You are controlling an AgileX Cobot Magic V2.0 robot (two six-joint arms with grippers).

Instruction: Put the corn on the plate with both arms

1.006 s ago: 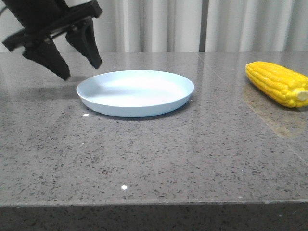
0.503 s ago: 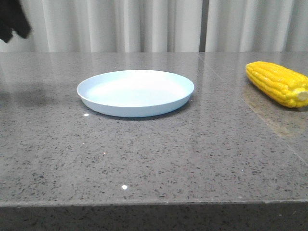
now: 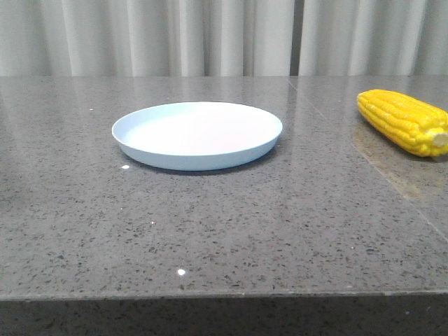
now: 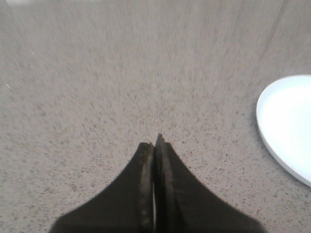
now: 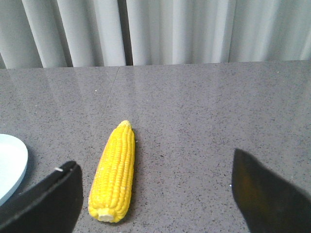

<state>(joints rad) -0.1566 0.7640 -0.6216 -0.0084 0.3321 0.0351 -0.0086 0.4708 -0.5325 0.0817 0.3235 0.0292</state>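
Note:
The pale blue plate (image 3: 197,134) sits empty on the grey stone table, left of the middle in the front view. The yellow corn (image 3: 404,121) lies at the far right of the table, its pale stub end toward the front. Neither gripper shows in the front view. In the right wrist view the right gripper (image 5: 155,187) is open wide and empty, with the corn (image 5: 115,170) lying between its fingers, closer to one of them. In the left wrist view the left gripper (image 4: 154,145) is shut on nothing above bare table, the plate's rim (image 4: 286,125) off to its side.
The grey speckled table (image 3: 231,231) ends in a front edge near the bottom of the front view. Pale curtains (image 3: 210,35) hang behind the table. The plate's edge (image 5: 10,172) shows in the right wrist view.
The left gripper, open beside the plate's left rim a second ago, has pulled up and left out of the front view and is now shut. Plate and corn have not moved.

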